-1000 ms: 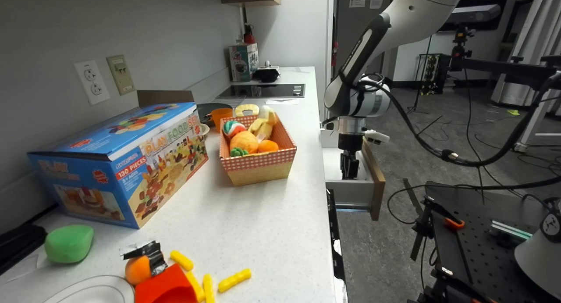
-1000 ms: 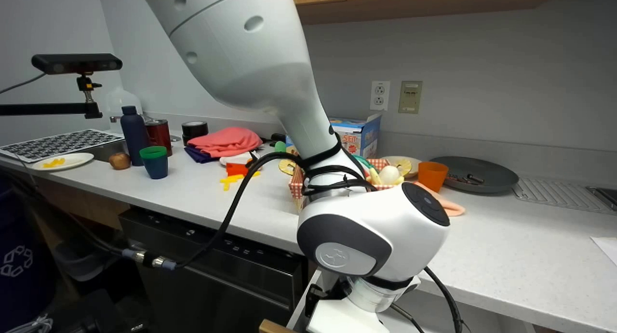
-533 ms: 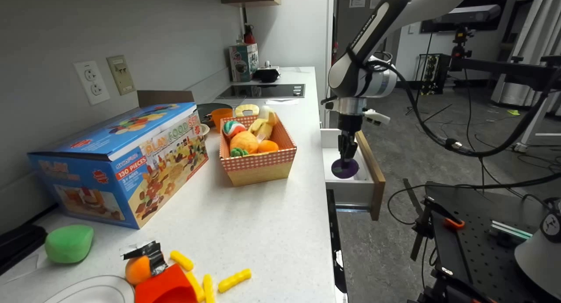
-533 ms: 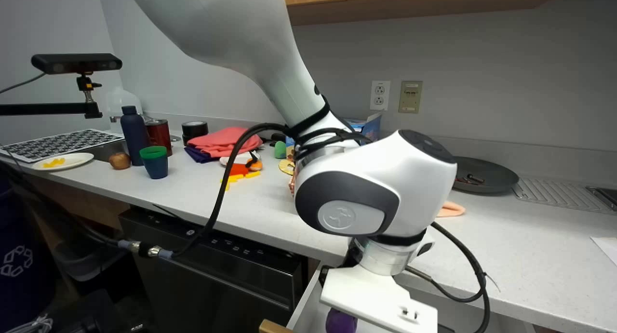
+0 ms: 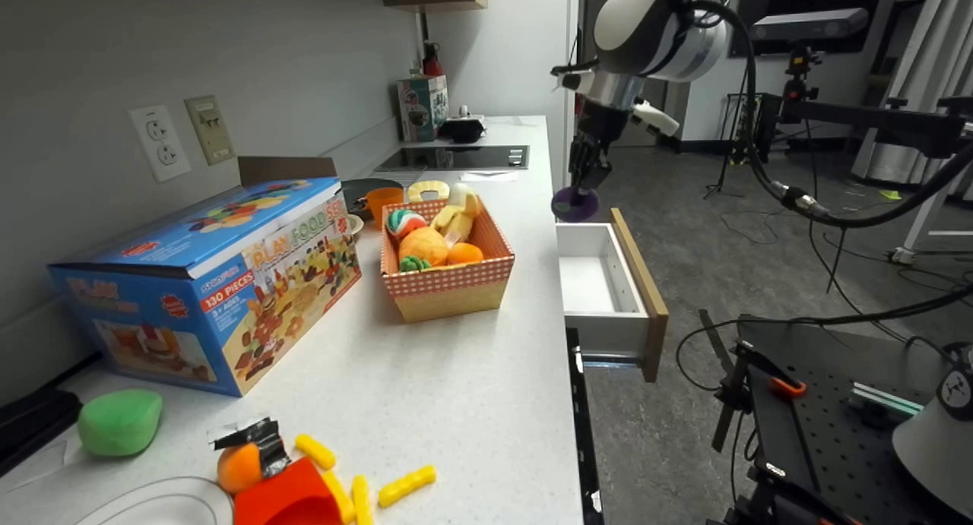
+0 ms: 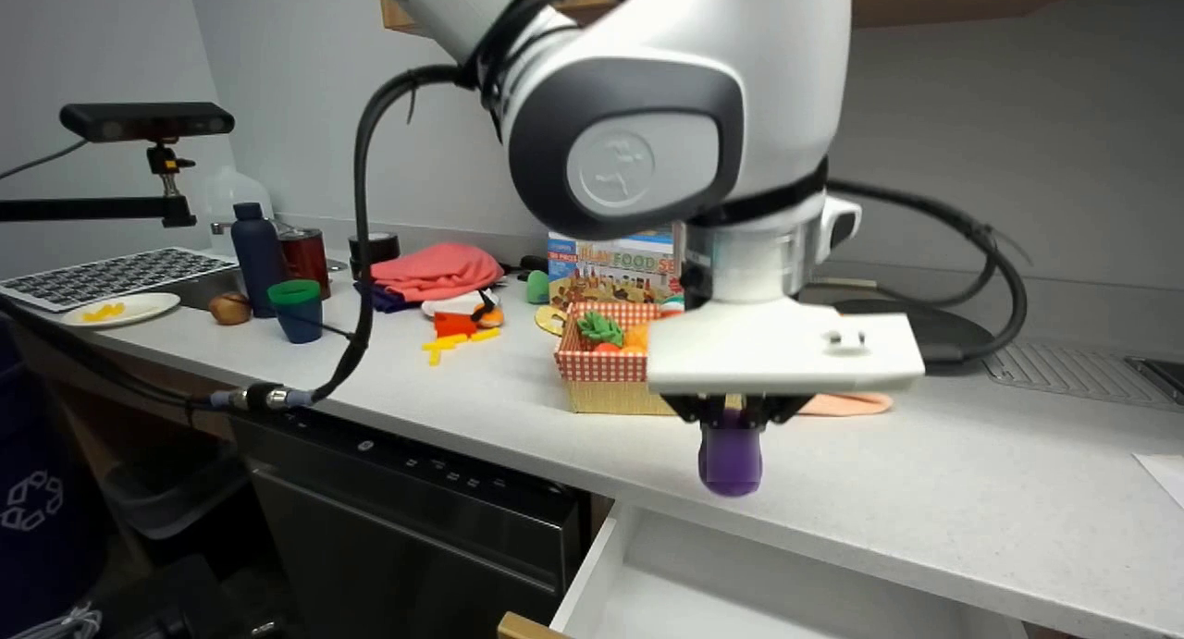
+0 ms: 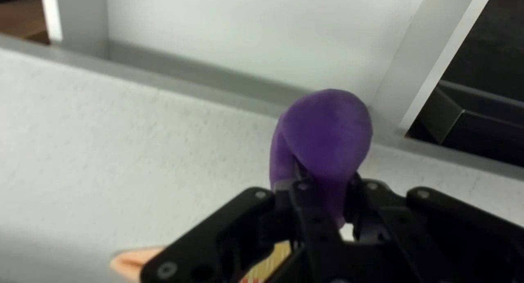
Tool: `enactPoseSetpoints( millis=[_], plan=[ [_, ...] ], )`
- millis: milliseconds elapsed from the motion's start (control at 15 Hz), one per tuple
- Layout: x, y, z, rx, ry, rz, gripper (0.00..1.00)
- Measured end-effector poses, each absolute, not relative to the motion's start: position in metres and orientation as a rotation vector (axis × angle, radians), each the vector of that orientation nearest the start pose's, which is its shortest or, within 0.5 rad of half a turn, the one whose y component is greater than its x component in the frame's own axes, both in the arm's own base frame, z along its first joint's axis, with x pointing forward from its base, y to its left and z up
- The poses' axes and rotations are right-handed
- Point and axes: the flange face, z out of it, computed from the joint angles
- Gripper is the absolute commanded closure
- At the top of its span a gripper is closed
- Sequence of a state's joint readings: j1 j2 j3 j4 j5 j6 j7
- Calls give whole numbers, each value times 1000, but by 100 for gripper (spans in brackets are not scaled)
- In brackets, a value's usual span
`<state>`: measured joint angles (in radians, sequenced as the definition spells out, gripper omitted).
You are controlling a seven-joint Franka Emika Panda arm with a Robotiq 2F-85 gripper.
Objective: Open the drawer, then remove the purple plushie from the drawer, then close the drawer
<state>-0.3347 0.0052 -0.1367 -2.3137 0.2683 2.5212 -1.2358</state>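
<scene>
The drawer (image 5: pixel 594 282) stands pulled out, its white inside bare in both exterior views. Above it, near the counter edge, my gripper (image 6: pixel 731 415) holds the purple plushie (image 6: pixel 731 468) in the air. In the wrist view, the black fingers (image 7: pixel 305 201) squeeze the narrow part of the plushie (image 7: pixel 329 127), whose round end bulges out past the fingertips. Part of the toy is hidden behind the left finger. The drawer floor (image 7: pixel 262 33) lies beyond the plushie there, with nothing lying on the part in sight.
A red-checked basket (image 5: pixel 448 305) of toy food sits on the counter close to the gripper. Behind it are a blue play-food box (image 5: pixel 152 312) and an orange cup (image 5: pixel 384 200). A peach cloth (image 6: pixel 851 404) lies near the basket. The counter edge (image 7: pixel 184 94) borders the drawer.
The gripper was down inside the drawer. It has shut on the purple plushie, risen out with it and shifted toward the counter. The drawer has stayed open.
</scene>
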Motion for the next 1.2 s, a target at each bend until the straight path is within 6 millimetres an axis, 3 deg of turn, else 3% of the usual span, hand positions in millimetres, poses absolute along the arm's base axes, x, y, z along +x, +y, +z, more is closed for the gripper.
enactPoseSetpoints(
  millis=[133, 333, 533, 733, 1000, 1067, 1200],
  plan=[
    [482, -221, 404, -3040, -962, -560, 95],
    [507, -173, 459, -3005, -1115, -771, 95],
    [535, -122, 484, -2913, -1243, -934, 95],
    [562, -88, 477, -2812, -1322, -995, 95],
    [591, -89, 436, -2766, -1326, -956, 95],
    [597, -94, 424, -2764, -1317, -942, 56],
    [607, -104, 403, -2759, -1297, -915, 49]
  ],
)
